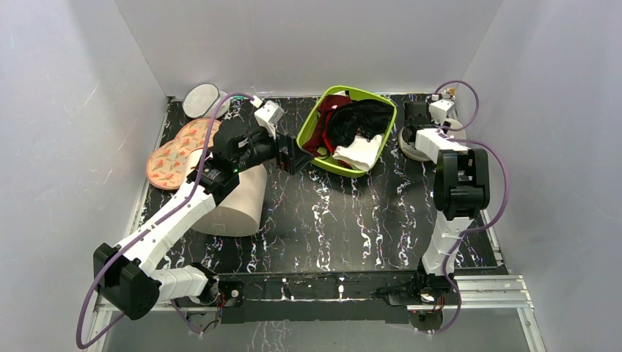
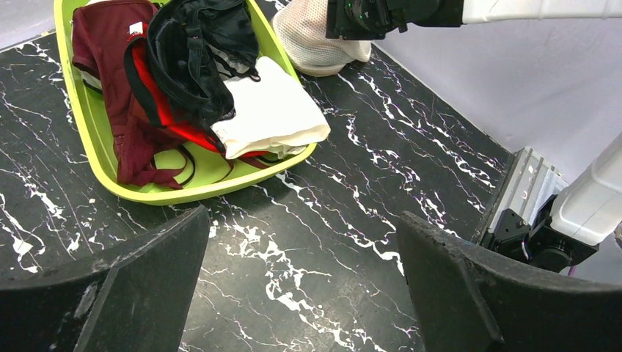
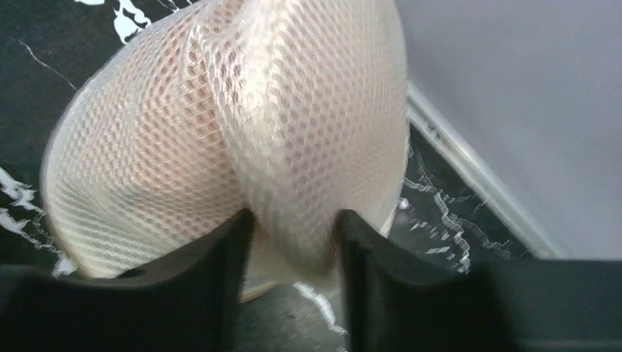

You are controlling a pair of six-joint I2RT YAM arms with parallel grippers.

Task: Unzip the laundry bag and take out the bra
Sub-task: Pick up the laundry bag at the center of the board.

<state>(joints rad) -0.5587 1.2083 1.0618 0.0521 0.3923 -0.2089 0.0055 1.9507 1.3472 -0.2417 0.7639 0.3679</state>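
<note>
The laundry bag (image 3: pixel 220 132) is an off-white mesh dome at the far right of the table, by the wall. It also shows in the left wrist view (image 2: pixel 315 44) and, mostly under the right arm, in the top view (image 1: pixel 405 144). My right gripper (image 3: pixel 293 220) is closing on a raised fold of its mesh. A faint orange tint shows through the mesh; the bra itself is hidden. My left gripper (image 2: pixel 301 216) is open and empty, high over the table just in front of the green basket (image 2: pixel 95 139), as the top view (image 1: pixel 293 158) shows.
The green basket (image 1: pixel 315 125) holds a dark red cloth (image 2: pixel 103 59), a black garment (image 2: pixel 191 51) and a white cloth (image 2: pixel 268 110). A large cream cylinder (image 1: pixel 238 202) lies under my left arm. A patterned two-lobed item (image 1: pixel 172 154) and a greyer round pouch (image 1: pixel 202 100) sit far left.
</note>
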